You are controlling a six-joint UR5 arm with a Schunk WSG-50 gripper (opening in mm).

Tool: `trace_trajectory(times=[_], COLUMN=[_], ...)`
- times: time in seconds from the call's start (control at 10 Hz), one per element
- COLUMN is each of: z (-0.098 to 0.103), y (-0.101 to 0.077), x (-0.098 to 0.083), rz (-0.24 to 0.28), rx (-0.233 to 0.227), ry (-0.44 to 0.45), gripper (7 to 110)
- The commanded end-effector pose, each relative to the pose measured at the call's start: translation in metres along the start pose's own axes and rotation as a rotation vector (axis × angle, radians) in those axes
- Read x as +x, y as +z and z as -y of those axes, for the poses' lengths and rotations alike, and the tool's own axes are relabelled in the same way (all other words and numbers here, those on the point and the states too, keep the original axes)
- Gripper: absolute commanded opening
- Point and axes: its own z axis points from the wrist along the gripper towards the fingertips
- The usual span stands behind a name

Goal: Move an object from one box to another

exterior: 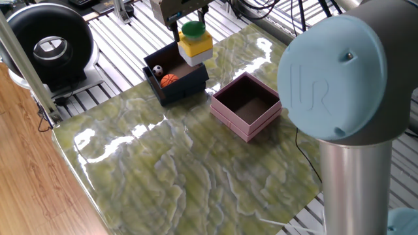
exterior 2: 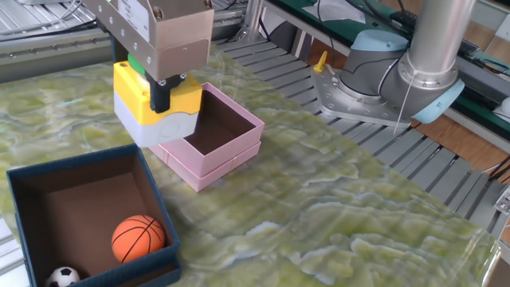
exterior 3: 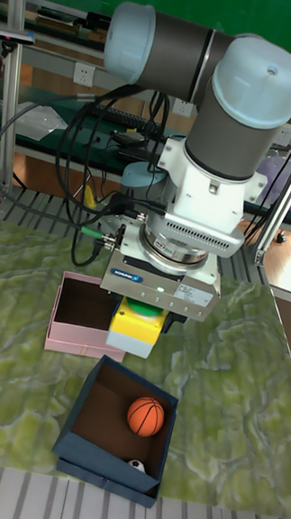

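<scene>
My gripper is shut on a yellow and white block with a green top. It hangs in the air between the two boxes. In the other fixed view the block is above the near left rim of the pink box, with the gripper clamped on it. The navy box holds a small basketball and a tiny soccer ball. From the tall fixed view the block hangs between the pink box and the navy box.
A black round device stands off the mat's far left corner. The arm's base sits at the back right. My arm's large elbow joint fills the right of one fixed view. Slatted aluminium surrounds the green marbled mat.
</scene>
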Motion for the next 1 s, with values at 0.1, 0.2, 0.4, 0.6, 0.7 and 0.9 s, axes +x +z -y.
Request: trace_trajectory(times=[0.1,0.2,0.4,0.6,0.7,0.9], z=[0.0021,0.0019,0.0016,0.0055,0.0048,0.0069], y=[0.0039,0.0041,0.0045,0.0044,0.0044,0.0044], x=[-0.0036,-0.0037,-0.0045,-0.0048,-0.0047,-0.0013], rz=[0.001,0.000,-0.002,-0.003,-0.003,-0.017], rx=[-0.013,-0.013,-0.014,0.001,-0.002,0.006], ry=[-0.027,-0.027,-0.029,-0.047,-0.058,-0.082], gripper=[7,7,7,7,7,7])
